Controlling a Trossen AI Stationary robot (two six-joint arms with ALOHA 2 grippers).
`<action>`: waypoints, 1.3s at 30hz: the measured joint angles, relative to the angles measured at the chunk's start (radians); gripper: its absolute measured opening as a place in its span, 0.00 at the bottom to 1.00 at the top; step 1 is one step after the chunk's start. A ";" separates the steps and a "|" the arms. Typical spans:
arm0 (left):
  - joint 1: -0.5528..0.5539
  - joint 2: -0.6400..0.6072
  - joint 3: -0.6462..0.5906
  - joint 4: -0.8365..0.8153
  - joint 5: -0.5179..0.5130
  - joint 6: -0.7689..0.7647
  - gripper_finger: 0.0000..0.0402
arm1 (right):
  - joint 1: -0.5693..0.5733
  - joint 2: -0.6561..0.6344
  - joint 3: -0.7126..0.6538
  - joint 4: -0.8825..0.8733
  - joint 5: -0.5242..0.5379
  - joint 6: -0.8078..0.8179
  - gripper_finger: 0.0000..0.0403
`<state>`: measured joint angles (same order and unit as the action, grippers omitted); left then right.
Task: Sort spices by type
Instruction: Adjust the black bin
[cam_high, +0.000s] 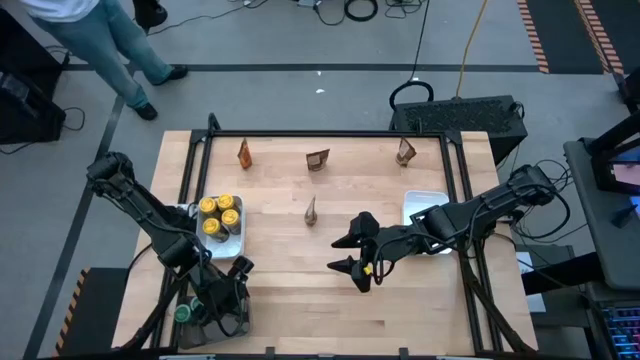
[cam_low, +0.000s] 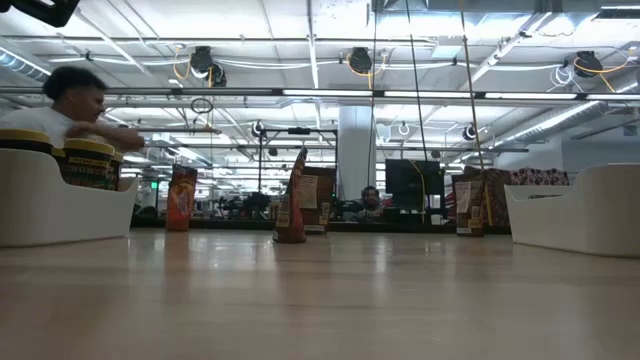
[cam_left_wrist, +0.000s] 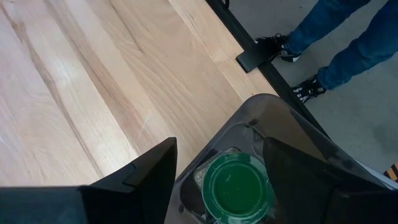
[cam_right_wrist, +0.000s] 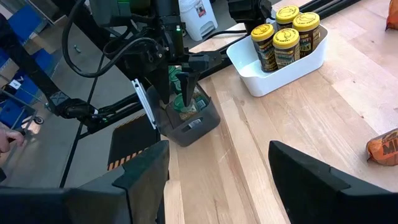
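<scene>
My left gripper (cam_left_wrist: 217, 168) has its dark fingers spread on either side of a small round green-lidded jar (cam_left_wrist: 238, 186) in the dark grey plastic tray (cam_left_wrist: 283, 121); right gripper (cam_high: 352, 253) is partly open, holding nothing.

The light wooden table (cam_high: 290, 240) carries a white rectangular tray (cam_high: 237, 240) at 9 o'clock from its centre; four yellow-lidded jars (cam_high: 220, 216) stand inside it, touching one another. A dark grey tray (cam_right_wrist: 189, 124) sits at the table's 7 o'clock corner and holds green-lidded jars (cam_left_wrist: 238, 186). The left end effector (cam_right_wrist: 183, 84) is above that tray, one finger on each side of one jar. A second white rectangular tray (cam_high: 425, 205) lies at 3 o'clock, partly under the right arm. Three brown-orange flat packets (cam_high: 317, 160) stand in a row along the 12 o'clock edge, well apart. A fourth brown-orange packet (cam_high: 311, 211) stands near the centre. The right end effector (cam_high: 352, 255) is at 5 o'clock from that packet.
</scene>
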<state>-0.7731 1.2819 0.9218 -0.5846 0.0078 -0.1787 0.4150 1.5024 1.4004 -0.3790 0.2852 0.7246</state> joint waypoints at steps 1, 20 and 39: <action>0.000 0.000 0.000 0.000 0.000 0.000 0.60 | 0.002 0.000 0.000 0.000 0.000 0.000 0.64; 0.019 -0.001 0.164 -0.001 -0.114 0.001 0.60 | 0.006 0.000 0.000 0.000 0.000 -0.011 0.64; 0.162 -0.006 0.198 -0.310 -0.195 -0.155 0.60 | 0.006 0.000 0.000 -0.024 0.000 -0.014 0.64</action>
<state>-0.6111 1.2762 1.1194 -0.8949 -0.1868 -0.3338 0.4210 1.5024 1.4002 -0.4030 0.2852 0.7106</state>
